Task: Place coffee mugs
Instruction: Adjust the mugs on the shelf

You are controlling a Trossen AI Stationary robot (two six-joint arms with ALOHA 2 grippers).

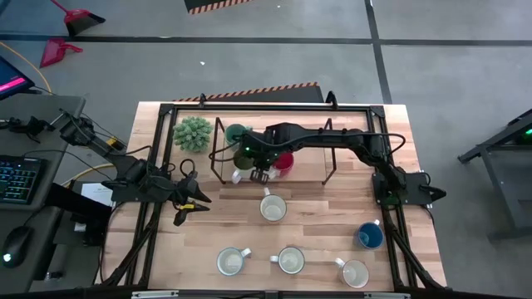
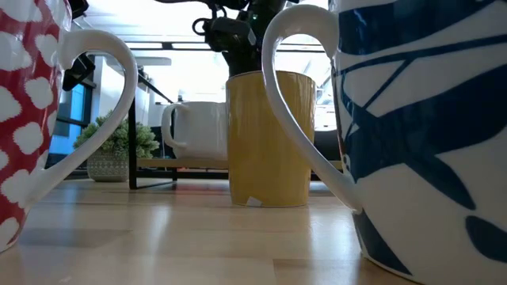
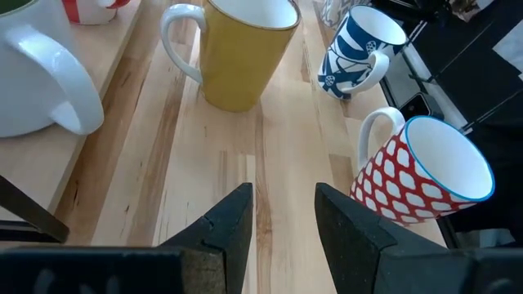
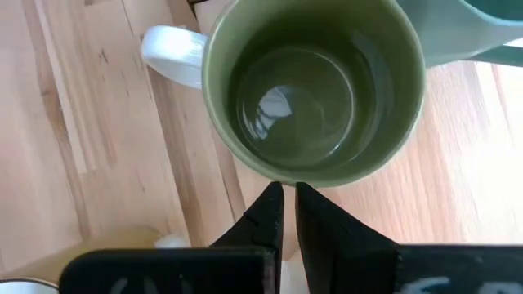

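You see right gripper [image 4: 288,214] fingers closed on nothing beside olive-green mug [image 4: 315,90] rim; left gripper [image 3: 282,214] fingers released, yellow mug [image 3: 245,49] ahead.

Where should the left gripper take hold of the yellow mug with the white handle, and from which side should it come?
Probably the rim of the yellow mug, from above, one finger inside and one outside, on the wall facing the left gripper. The mug stands upright with its mouth open, and its white handle points sideways, so that wall is free.
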